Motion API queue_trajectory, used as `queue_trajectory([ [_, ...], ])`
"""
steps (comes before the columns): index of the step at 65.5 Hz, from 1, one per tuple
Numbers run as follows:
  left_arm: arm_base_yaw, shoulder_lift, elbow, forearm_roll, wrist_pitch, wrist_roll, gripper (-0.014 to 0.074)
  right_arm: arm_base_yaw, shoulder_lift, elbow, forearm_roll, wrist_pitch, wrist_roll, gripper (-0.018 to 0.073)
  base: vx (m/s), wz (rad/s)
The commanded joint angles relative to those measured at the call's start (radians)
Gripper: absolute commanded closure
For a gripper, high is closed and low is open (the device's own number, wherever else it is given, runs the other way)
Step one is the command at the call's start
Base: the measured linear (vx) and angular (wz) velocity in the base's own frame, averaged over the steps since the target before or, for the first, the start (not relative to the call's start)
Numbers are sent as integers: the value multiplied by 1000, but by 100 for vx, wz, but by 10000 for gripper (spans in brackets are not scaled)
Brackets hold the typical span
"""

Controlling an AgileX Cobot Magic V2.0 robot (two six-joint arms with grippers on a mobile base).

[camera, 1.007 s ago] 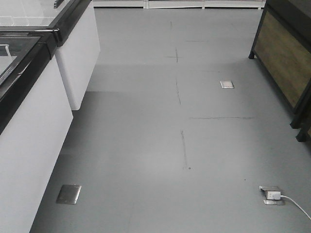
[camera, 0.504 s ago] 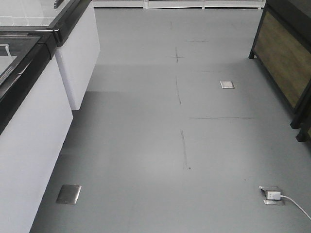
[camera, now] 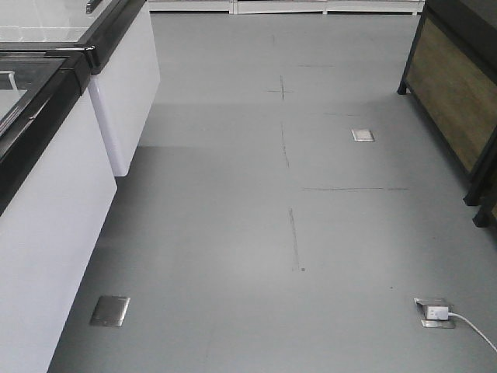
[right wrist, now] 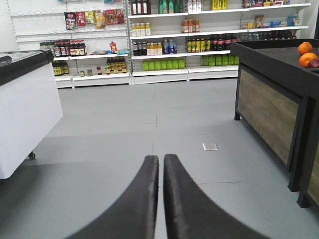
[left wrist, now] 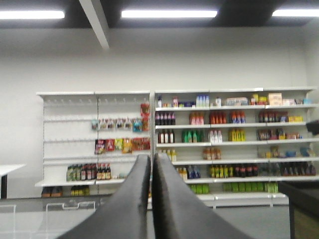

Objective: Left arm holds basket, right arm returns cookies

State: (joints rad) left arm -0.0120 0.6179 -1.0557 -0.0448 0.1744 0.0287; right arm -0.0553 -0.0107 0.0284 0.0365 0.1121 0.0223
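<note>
Left end effector: your left wrist view shows its two dark fingers pressed together with only a thin slit between them and nothing gripped. It points toward a stocked shelving wall. Right end effector: also closed, with its fingers side by side and nothing held. It hangs over the grey floor, to the left of the wood-panelled stand, which is your reference for every position below.

Basket and cookies: you cannot place either from these three views.

Right wrist view, left to right:
- A white chest cabinet with a dark top stands well left of the stand, across the open aisle.
- The shelving wall runs behind the stand and off to its left, with rows of bottles and packets on it.
- A small metal floor plate lies left of the stand's panelled face.
- Two oranges sit on the stand's black top, toward its right end.

Front view, left to right:
- A run of white cabinets with black-framed lids lines the side of the aisle opposite the stand.
- A square steel plate is set in the floor beside the cabinets, well apart from the stand.
- A second steel plate lies near the stand's panelled face.
- A floor socket sits nearer the camera than the stand. It carries a white plug, whose white cable runs off the lower right edge.
</note>
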Motion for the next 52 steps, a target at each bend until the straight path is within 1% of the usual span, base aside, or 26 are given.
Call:
queue_trajectory([
  [1, -6, 59, -29, 0, -6, 11, 599, -4, -13, 17, -1, -72, -7, 566, 0, 0],
  [8, -6, 108, -25, 0, 65, 9, 599, -4, -13, 17, -1, -72, -7, 566, 0, 0],
  [18, -6, 166, -14, -8, 123, 7, 594, -4, -13, 17, -1, -72, -7, 566, 0, 0],
  [24, -6, 188, -14, -8, 143, 7, 589, -4, -13, 17, -1, -72, -7, 566, 0, 0],
  [31, -6, 203, -14, -8, 136, 7, 565, -4, -13, 17, -1, -72, -7, 566, 0, 0],
  [39, -6, 212, -14, -7, 106, 8, 488, -4, -13, 17, -1, -72, -7, 566, 0, 0],
  [45, -6, 216, -14, -7, 95, 8, 400, -4, -13, 17, -1, -72, -7, 566, 0, 0],
  [52, -6, 216, -14, -7, 96, 8, 271, -4, -13, 17, -1, -72, -7, 566, 0, 0],
])
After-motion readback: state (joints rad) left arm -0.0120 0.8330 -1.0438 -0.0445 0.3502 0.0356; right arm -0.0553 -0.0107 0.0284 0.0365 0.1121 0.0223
